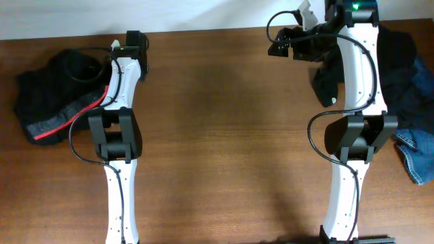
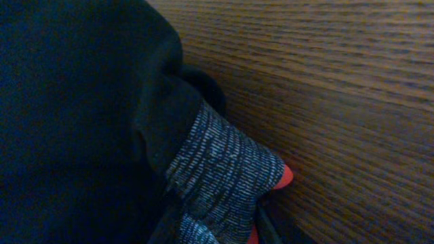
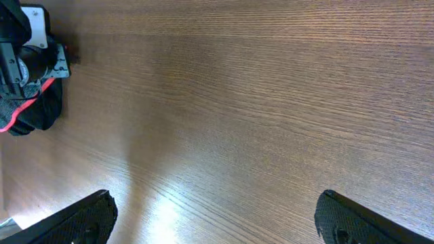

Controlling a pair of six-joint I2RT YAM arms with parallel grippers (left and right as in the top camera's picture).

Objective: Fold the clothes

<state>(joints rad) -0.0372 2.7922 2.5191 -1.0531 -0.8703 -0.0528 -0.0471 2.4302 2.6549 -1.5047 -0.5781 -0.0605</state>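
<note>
The black trousers (image 1: 57, 95) lie bunched at the table's far left, with a grey waistband and a red-orange lining edge (image 1: 74, 116). My left gripper (image 1: 116, 51) is at the pile's right edge. In the left wrist view, the grey waistband (image 2: 224, 163) sits between the two dark fingers of the left gripper (image 2: 213, 234), with red lining (image 2: 285, 177) peeking out beside it. My right gripper (image 3: 217, 224) is open over bare wood with nothing between its fingers; from overhead the right gripper (image 1: 281, 44) is at the far right-centre. The right wrist view shows the trousers (image 3: 30, 112) at far left.
More dark clothes (image 1: 407, 61) are heaped at the far right behind the right arm, with a blue denim piece (image 1: 417, 152) at the right edge. The wooden table (image 1: 224, 135) stretches between the two arms. The table's back edge (image 1: 203, 30) runs along the top.
</note>
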